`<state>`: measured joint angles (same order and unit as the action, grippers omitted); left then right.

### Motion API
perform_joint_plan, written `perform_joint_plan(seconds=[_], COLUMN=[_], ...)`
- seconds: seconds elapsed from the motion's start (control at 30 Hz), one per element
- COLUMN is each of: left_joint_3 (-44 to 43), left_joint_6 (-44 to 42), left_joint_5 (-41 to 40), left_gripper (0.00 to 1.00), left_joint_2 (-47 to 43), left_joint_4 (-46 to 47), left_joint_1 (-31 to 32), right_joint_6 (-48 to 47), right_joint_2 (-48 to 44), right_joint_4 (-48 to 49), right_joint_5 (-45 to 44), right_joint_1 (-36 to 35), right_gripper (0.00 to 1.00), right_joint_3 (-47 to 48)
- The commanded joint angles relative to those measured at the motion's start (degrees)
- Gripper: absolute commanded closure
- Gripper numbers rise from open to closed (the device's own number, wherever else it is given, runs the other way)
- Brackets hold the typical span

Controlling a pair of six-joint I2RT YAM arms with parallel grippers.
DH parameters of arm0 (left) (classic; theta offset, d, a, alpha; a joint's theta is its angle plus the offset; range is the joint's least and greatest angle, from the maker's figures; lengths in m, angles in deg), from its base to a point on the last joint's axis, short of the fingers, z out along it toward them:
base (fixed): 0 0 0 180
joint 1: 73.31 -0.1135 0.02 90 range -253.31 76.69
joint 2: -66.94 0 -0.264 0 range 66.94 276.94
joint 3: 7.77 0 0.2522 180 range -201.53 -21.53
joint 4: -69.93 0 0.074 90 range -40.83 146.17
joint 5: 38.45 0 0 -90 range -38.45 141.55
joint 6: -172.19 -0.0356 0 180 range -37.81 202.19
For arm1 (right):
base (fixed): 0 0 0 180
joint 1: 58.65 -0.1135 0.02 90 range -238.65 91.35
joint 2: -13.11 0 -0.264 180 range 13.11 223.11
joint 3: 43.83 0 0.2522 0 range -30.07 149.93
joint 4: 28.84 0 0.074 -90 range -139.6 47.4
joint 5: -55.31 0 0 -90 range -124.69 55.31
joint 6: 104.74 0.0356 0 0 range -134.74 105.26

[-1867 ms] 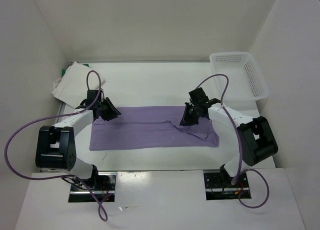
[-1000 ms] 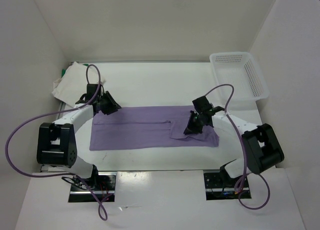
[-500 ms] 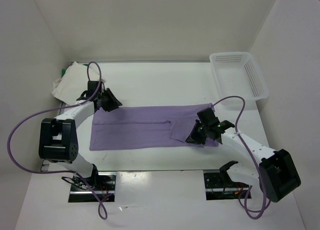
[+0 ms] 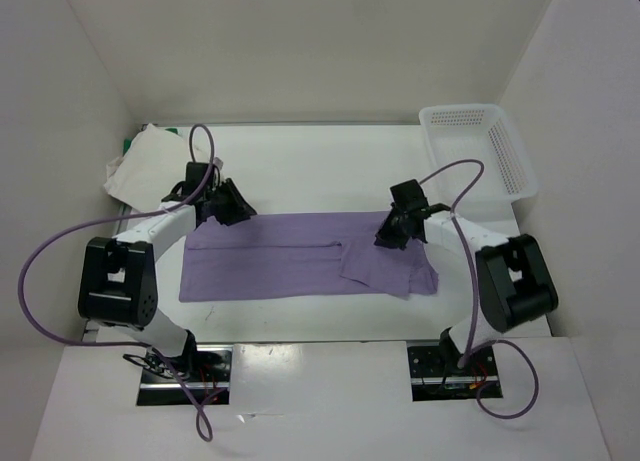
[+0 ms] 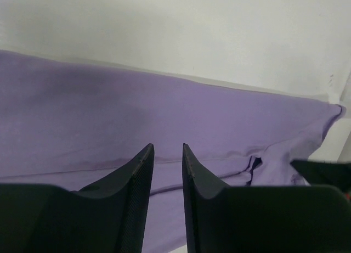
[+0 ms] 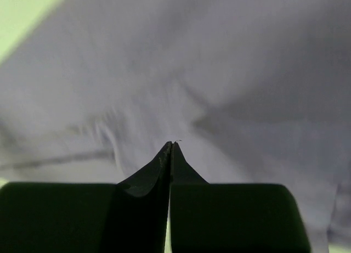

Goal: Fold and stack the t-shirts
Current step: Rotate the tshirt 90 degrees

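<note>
Far-left corner of desk [image 4: 320, 166]: white t-shirt [image 4: 140, 171] bunched, green t-shirt [image 4: 128, 144] peeking behind it. Left end effector [image 5: 167, 150] over far-left corner of lavender t-shirt [image 4: 280, 261], fingers slightly parted, nothing between. Shirt lies flat mid-desk, folded lengthwise. Right end effector [image 6: 171, 146] at its far-right edge, closed tip to tip; cloth pinch not discernible.

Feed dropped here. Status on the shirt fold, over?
Left hand open, far-left corner of purple shirt. Right hand shut at its far-right edge, grip unconfirmed. White shirt, basket well aside.
</note>
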<state>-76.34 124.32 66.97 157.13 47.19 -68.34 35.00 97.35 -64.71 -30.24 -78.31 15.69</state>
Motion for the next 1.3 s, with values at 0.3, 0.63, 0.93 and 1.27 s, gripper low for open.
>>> perform_joint_plan(seconds=[0.3, 0.63, 0.93, 1.27], left_joint_3=[-2.67, -3.37, -2.59, -2.59], left_joint_6=[-1.44, -2.31, -1.26, -3.81], left_joint_5=[5.76, 5.32, 4.09, 2.95], left_gripper=[0.67, 0.67, 0.75, 0.71], left_joint_2=[-12.40, -18.39, -17.60, -14.88], left_joint_4=[-4.91, -12.37, -11.33, -10.72], left_joint_1=[6.89, 9.18, 5.41, -2.34], right_joint_6=[-5.17, -12.11, -20.20, -8.09], right_joint_2=[25.49, 66.53, 52.24, 9.70], right_joint_4=[6.38, -19.26, -36.80, 9.17], right_joint_5=[-3.14, 1.18, 1.26, 14.42], right_joint_1=[0.68, -3.89, -9.60, -18.65], right_gripper=[1.00, 1.00, 0.94, 0.64], right_joint_3=[20.21, 97.18, 111.05, 23.79])
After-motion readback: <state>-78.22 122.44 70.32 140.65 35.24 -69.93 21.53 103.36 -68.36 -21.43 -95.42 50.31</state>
